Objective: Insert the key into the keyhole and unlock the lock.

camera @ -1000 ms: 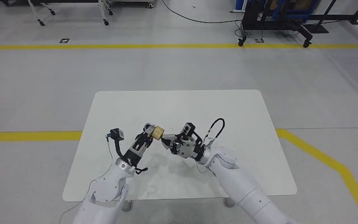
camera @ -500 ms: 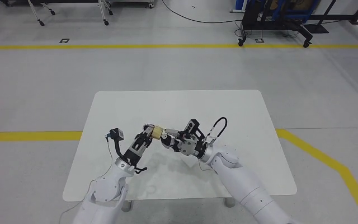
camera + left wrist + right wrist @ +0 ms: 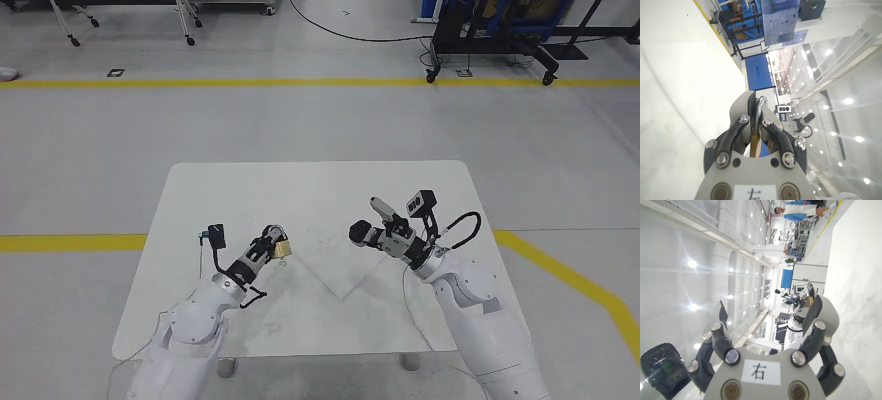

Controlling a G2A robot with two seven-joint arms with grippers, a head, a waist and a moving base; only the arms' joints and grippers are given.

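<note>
— Where's the lock (image 3: 281,246)?
— Close to me. My left gripper (image 3: 758,108) squeezes the lock tight, over the near side of the white surface (image 3: 320,190).
— And the other side?
— My right gripper (image 3: 770,308) is a little farther out, well apart from the lock, its fingers (image 3: 812,311) spread wide.

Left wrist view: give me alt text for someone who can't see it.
The left gripper is shut on a brass padlock, with the silver shackle poking out between its fingertips. Beyond it is the white table, with the other arm farther off.
</note>
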